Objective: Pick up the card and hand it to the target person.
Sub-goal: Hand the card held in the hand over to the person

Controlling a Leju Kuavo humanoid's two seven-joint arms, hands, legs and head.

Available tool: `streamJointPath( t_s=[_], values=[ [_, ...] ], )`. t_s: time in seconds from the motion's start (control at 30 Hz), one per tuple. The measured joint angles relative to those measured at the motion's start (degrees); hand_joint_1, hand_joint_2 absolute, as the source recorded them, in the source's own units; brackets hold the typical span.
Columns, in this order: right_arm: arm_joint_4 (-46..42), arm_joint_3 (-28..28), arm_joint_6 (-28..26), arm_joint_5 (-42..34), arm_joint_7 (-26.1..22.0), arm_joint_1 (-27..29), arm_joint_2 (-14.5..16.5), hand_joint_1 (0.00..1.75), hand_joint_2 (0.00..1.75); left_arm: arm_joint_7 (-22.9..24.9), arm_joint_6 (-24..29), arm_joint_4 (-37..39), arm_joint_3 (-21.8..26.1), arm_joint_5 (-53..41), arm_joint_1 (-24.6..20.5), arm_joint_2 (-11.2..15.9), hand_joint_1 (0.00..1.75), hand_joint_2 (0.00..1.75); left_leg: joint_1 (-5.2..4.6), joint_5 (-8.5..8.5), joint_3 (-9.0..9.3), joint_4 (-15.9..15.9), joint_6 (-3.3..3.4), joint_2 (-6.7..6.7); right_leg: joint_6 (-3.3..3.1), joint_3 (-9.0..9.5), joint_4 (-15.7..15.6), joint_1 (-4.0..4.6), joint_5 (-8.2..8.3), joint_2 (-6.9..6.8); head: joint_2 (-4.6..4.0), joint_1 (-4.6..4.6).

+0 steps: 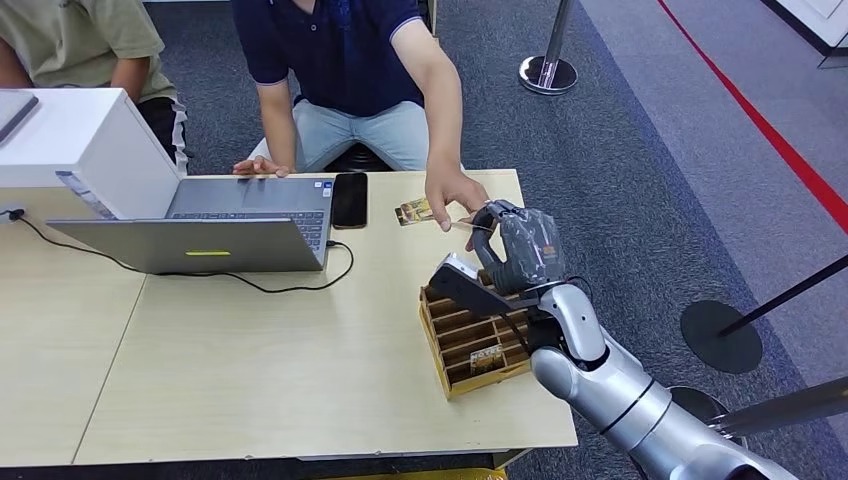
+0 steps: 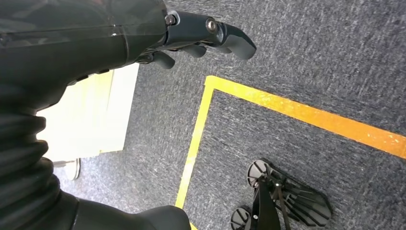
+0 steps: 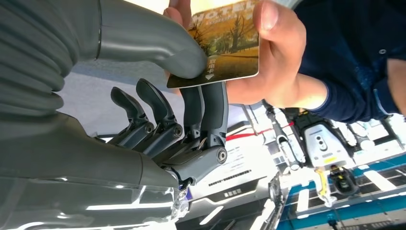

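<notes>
A: Where does the card (image 3: 225,45) lie relative to our fingers?

B: In the right wrist view, we pinch the card between the thick grey thumb and two dark fingers (image 3: 213,103) of our right hand (image 3: 163,96). The thumb presses its printed face; those fingers stand behind it. Our other fingers on that hand are curled apart from the card. The person's hand (image 3: 268,57) grips the same card from the opposite edge, thumb on its face.

A: What does the head view add?

B: It places the right hand (image 1: 515,245) raised over the far right part of the table (image 1: 250,370), just above a wooden slotted box (image 1: 470,340). The person's hand (image 1: 452,195) meets it there, and the card shows only as a thin edge. A second card (image 1: 414,212) lies flat on the table beside a black phone (image 1: 349,199) and an open laptop (image 1: 215,230).

A: And the left hand (image 2: 143,33)?

B: The left wrist view shows it over grey carpet (image 2: 311,57) with a yellow line (image 2: 306,112); its fingers are loosely bent, apart and holding nothing.
</notes>
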Motion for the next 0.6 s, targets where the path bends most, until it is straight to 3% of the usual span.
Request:
streamJointPath(
  t_s=[0.53, 0.6],
  values=[
    [6.21, -0.02, -0.66, 0.00, 0.25, -1.73, 1.81, 1.52, 1.75, 0.01, -0.03, -0.02, -0.10, -0.09, 0.03, 0.32, 0.00, 1.75, 0.00, 0.00, 0.00, 0.00, -0.01, 0.00, 0.00, -0.01, 0.00, 0.01, 0.00, 0.00, 0.00, -0.01],
    [6.42, -0.02, -0.66, 0.00, 0.26, -1.74, 1.96, 0.76, 1.75, 0.01, -0.04, -0.02, -0.11, -0.10, 0.03, 0.32, 0.00, 1.75, 0.00, 0.00, 0.00, 0.00, -0.01, 0.01, 0.00, -0.01, 0.00, 0.01, 0.00, 0.00, 0.00, -0.01]
  ],
)
